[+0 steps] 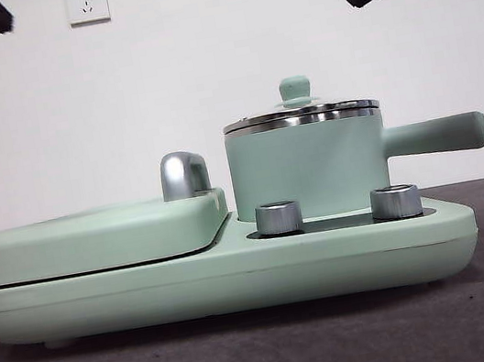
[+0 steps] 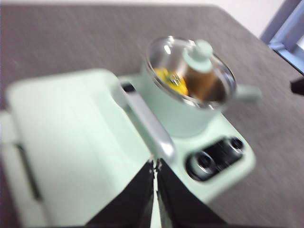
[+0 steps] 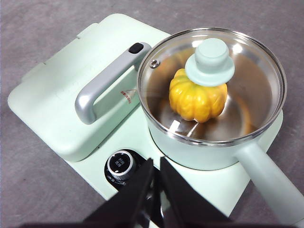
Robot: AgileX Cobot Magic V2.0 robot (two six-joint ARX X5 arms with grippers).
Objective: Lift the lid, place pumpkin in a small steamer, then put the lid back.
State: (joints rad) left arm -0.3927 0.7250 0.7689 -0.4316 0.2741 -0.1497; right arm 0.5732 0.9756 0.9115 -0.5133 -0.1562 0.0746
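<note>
Lid (image 3: 212, 76) sits on steamer (image 3: 209, 142) over pumpkin (image 3: 197, 99); glass seems fragile, take its knob (image 3: 210, 61); both tools closed, empty

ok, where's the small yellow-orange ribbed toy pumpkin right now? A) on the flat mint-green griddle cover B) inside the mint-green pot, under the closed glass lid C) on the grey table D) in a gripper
B: the right wrist view shows the yellow-orange ribbed pumpkin through the clear glass lid, which sits on the mint-green pot; both grippers hold nothing.
</note>
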